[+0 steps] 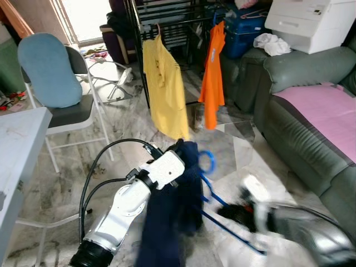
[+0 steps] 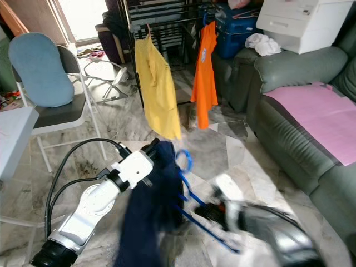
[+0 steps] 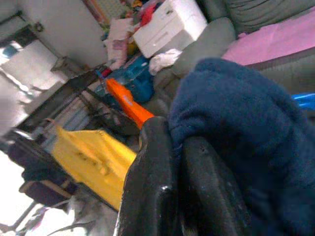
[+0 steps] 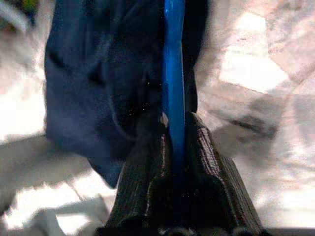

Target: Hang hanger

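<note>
A dark navy garment (image 1: 169,222) hangs beside a blue plastic hanger (image 1: 214,196) in front of me, over the marble floor. My left gripper (image 1: 179,151) is shut on the garment's top fold, and the left wrist view has the navy cloth (image 3: 246,123) bunched against its black fingers (image 3: 152,187). My right gripper (image 1: 231,211) is shut on the hanger's blue bar (image 4: 173,88), blurred in the eye views. Beyond stands a black clothes rack (image 1: 167,22) carrying a yellow shirt (image 1: 165,89) and an orange shirt (image 1: 213,72).
A grey sofa (image 1: 300,111) with a pink cover (image 1: 328,108) and a white box (image 1: 311,22) fills the right side. A folding chair with a blue cushion (image 1: 49,69) and a white table edge (image 1: 16,144) stand at the left. Bare marble floor lies between me and the rack.
</note>
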`<state>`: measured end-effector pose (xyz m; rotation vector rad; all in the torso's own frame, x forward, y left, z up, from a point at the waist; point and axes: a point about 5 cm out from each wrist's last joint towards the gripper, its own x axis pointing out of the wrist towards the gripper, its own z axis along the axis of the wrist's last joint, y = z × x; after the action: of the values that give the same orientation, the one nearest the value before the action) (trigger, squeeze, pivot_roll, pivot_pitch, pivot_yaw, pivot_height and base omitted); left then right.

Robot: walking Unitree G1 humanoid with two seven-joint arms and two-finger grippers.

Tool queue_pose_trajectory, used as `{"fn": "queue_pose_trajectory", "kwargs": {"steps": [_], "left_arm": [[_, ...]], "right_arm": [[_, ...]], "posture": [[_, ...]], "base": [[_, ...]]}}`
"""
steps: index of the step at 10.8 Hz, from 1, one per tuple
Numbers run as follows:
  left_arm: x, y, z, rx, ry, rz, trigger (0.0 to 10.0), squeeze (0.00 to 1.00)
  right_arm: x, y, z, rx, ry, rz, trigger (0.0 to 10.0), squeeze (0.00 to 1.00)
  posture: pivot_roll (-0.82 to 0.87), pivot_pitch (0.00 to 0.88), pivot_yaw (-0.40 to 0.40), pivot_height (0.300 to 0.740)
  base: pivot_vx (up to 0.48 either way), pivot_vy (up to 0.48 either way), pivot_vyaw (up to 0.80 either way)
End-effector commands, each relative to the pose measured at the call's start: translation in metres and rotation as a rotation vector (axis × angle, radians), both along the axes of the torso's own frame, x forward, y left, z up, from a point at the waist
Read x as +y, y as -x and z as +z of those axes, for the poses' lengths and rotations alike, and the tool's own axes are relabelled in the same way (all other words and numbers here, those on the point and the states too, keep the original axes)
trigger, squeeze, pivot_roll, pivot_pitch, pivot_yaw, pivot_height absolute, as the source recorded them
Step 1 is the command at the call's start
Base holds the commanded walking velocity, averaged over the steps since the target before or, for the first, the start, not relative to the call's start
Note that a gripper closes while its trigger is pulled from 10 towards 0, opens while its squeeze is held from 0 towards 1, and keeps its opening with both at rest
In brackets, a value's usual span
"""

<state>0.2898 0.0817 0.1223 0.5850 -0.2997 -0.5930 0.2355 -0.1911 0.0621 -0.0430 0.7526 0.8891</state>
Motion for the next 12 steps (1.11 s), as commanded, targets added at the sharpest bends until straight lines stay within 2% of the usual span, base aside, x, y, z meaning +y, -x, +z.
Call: {"fn": "queue_pose_trajectory", "kwargs": {"steps": [1,2,3,5,7,10,11,12], "left_arm": [[0.006,-0.008,0.01,-0.05,0.004,0.035,10.0,0.0],[0.011,-0.011,0.015,-0.075,0.002,0.062,10.0,0.0],[0.015,-0.014,0.014,-0.075,-0.014,0.083,10.0,0.0],[0.032,-0.021,0.008,-0.06,-0.068,0.162,10.0,0.0],[0.04,-0.025,0.005,-0.055,-0.1,0.189,10.0,0.0],[0.048,-0.029,0.013,-0.097,-0.086,0.219,10.0,0.0],[0.052,-0.028,0.019,-0.119,-0.062,0.23,10.0,0.0],[0.056,-0.027,0.02,-0.132,-0.073,0.247,10.0,0.0]], "right_arm": [[-0.001,-0.003,0.005,-0.045,0.018,0.044,10.0,0.0],[-0.011,-0.006,0.007,-0.048,0.026,0.029,10.0,0.0],[-0.012,-0.004,0.01,-0.054,0.024,0.069,10.0,0.0],[-0.017,0.003,0.03,-0.104,-0.039,0.198,10.0,0.0],[-0.025,-0.004,0.044,-0.148,-0.065,0.2,10.0,0.0],[-0.045,-0.007,0.033,-0.125,0.019,0.138,10.0,0.0],[-0.052,-0.01,0.024,-0.108,0.056,0.067,10.0,0.0],[-0.055,-0.009,0.015,-0.081,0.071,0.026,10.0,0.0]], "posture": [[-0.15,0.0,0.086,0.74],[-0.14,0.0,0.086,0.74],[-0.14,0.0,0.085,0.74],[-0.14,0.0,0.09,0.74],[-0.14,0.0,0.093,0.74],[-0.14,0.0,0.091,0.74],[-0.14,0.0,0.088,0.74],[-0.13,0.0,0.085,0.74]], "base": [[0.0,0.0,0.0],[0.0,0.0,0.0],[0.0,0.0,0.0],[0.0,0.0,0.0],[0.0,0.0,0.0],[0.0,0.0,0.0],[0.0,0.0,0.0],[0.0,0.0,0.0]]}}
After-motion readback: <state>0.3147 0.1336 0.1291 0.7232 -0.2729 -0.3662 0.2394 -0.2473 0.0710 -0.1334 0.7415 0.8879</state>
